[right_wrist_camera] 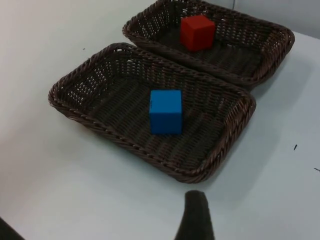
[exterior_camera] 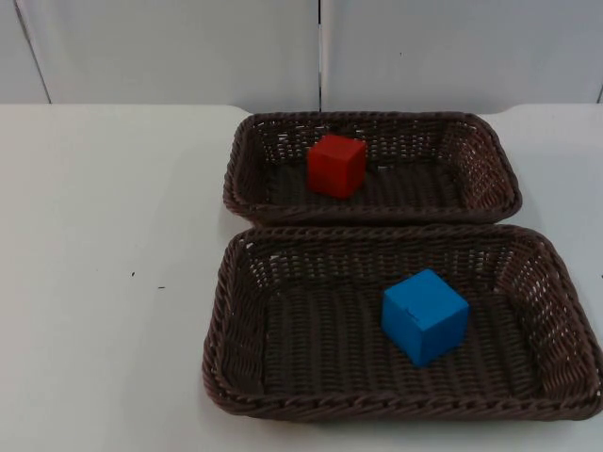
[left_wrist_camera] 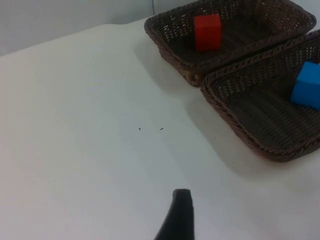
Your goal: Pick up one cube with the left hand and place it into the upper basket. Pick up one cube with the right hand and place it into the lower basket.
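A: Top view is showing a red plastic cube (exterior_camera: 336,166) sitting on the floor of the upper dark-brown woven wicker basket (exterior_camera: 490,155), left of centre. A blue plastic cube (exterior_camera: 425,316) is sitting in the lower dark-brown woven wicker basket (exterior_camera: 221,320), right of centre, turned a bit on its base. Baskets are lying side by side on the white table top (exterior_camera: 104,282), rims touching or nearly so.

B: So both cubes are already sitting where they belong?

A: Judging by these pics, yes. Task is looking done, w/ both arms already pulled back.

B: Where are the claws?

A: Left gripper (left_wrist_camera: 177,220) is hovering over bare table, well apart from the upper basket and its red cube. I'm seeing one black fingertip, so I can't tell if it's open or closed. Right gripper (right_wrist_camera: 196,217) is hanging high over table, well back from the lower basket's near rim; blue cube is sitting ahead of it past that rim. Two fingers are showing there, set apart, so it's open. Neither seems to be holding anything.

B: Any tips from here?

A: I'm thinking: keep both arms up and away, not sweeping across the rims. These baskets are probably light, so a snag could be dragging one and shifting the cube inside. Go slow, keep clear of the weave, and leave the cubes resting.
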